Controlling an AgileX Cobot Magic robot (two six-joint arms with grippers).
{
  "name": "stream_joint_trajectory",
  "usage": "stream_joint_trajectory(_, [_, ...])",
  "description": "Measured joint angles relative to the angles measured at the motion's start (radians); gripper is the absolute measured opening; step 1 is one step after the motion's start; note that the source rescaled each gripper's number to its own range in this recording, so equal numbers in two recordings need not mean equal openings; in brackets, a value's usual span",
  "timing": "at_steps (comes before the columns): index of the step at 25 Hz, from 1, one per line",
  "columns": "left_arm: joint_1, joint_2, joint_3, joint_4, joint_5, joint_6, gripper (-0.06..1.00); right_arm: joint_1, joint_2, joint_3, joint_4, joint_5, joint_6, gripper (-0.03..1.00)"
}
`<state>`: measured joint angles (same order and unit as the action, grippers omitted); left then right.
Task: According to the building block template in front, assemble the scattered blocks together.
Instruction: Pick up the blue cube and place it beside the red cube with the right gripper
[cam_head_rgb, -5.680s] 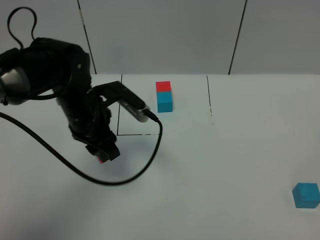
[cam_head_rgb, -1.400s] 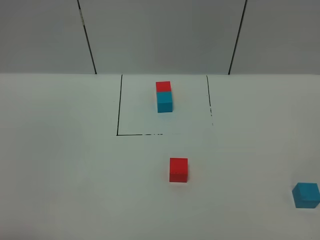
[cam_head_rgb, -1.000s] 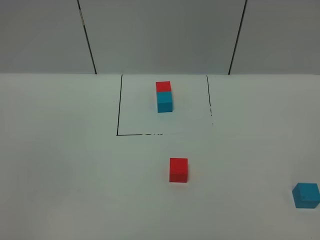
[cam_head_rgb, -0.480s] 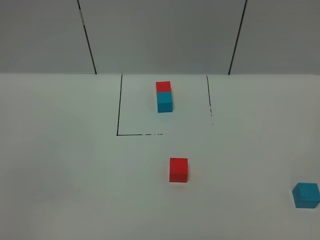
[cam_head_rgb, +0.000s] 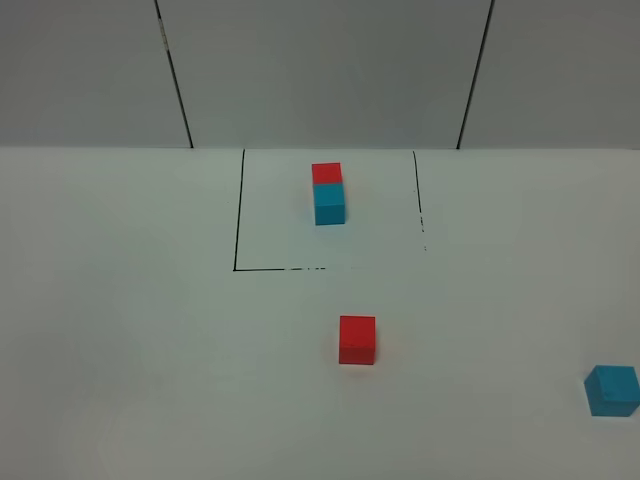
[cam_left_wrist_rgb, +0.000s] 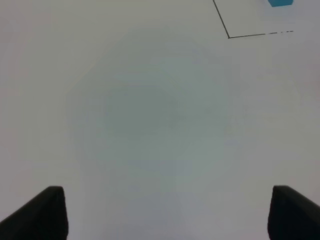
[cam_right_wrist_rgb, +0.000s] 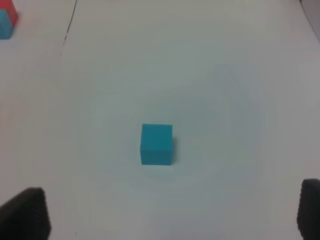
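Observation:
The building block template (cam_head_rgb: 328, 195), a red cube joined to a cyan one, stands inside the black-lined square (cam_head_rgb: 238, 220) at the back middle. The loose red cube (cam_head_rgb: 357, 340) lies in front of the square. The loose cyan cube (cam_head_rgb: 612, 390) lies apart at the front right edge. No arm shows in the exterior view. In the left wrist view my left gripper (cam_left_wrist_rgb: 170, 215) is open over bare table, with the square's corner (cam_left_wrist_rgb: 229, 36) far ahead. In the right wrist view my right gripper (cam_right_wrist_rgb: 167, 215) is open, with the cyan cube (cam_right_wrist_rgb: 156, 144) ahead between the fingers.
The white table (cam_head_rgb: 120, 350) meets a grey panelled wall (cam_head_rgb: 320, 70) at the back. The template's edge shows at the corner of the right wrist view (cam_right_wrist_rgb: 6, 20).
About six seconds ago the left arm stood over the table's left with the red cube. It has since left the exterior view and the red cube lies in front of the square. Nothing moved in the last second.

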<state>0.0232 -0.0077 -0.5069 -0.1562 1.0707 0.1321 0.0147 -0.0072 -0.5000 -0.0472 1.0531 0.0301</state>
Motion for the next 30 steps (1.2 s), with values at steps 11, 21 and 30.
stream_joint_trajectory(11, [-0.008,0.000,0.000,0.001,0.000,-0.002,0.70,0.000,0.000,0.000,0.000,0.000,0.000,1.00])
stream_joint_trajectory(21, [-0.008,0.000,0.001,0.001,0.000,-0.002,0.70,0.000,0.000,0.000,0.000,0.000,0.000,1.00])
stream_joint_trajectory(30, [-0.008,0.000,0.001,0.001,0.000,-0.002,0.70,0.000,0.000,0.000,-0.002,0.000,0.000,1.00])
